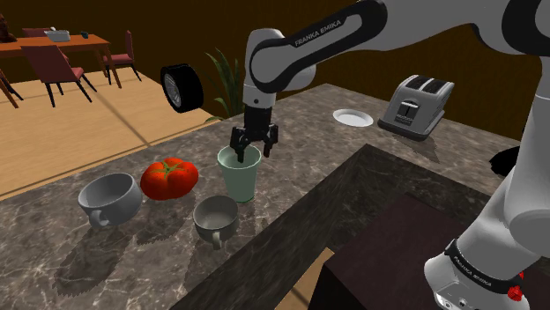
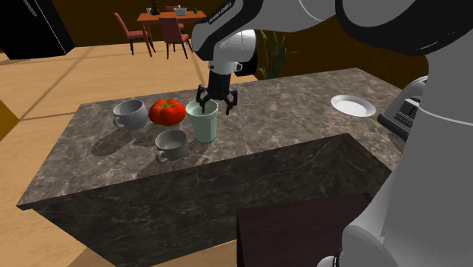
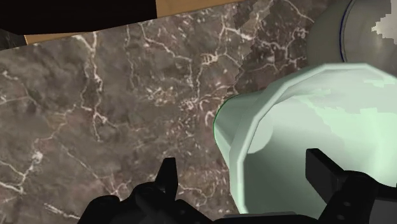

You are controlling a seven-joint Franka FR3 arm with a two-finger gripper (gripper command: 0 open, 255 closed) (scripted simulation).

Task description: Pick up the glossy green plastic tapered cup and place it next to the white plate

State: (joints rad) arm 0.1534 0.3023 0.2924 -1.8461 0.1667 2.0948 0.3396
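One small grey mug stands nearest on the dark marbled table, with a larger grey mug off toward the shoulder view's left. Just behind the small mug the pale green cup stands upright, wider at the mouth than at the foot. A red tomato lies just beside it, between the cup and the larger mug. The black pincer hangs from the white arm straight down over the cup's rim. In the wrist view its fingers are spread, one outside the cup's wall and the other over the open mouth, so the wall lies between them unpinched. Whether either finger touches the rim I cannot tell. Farther back and toward the shoulder view's right, well apart from the cup, the white plate lies flat on the table, with a silver toaster near it. Beyond the table's far edge are a black tyre and a green plant. Farther still, on a wooden floor, a dining table is set about with red chairs.
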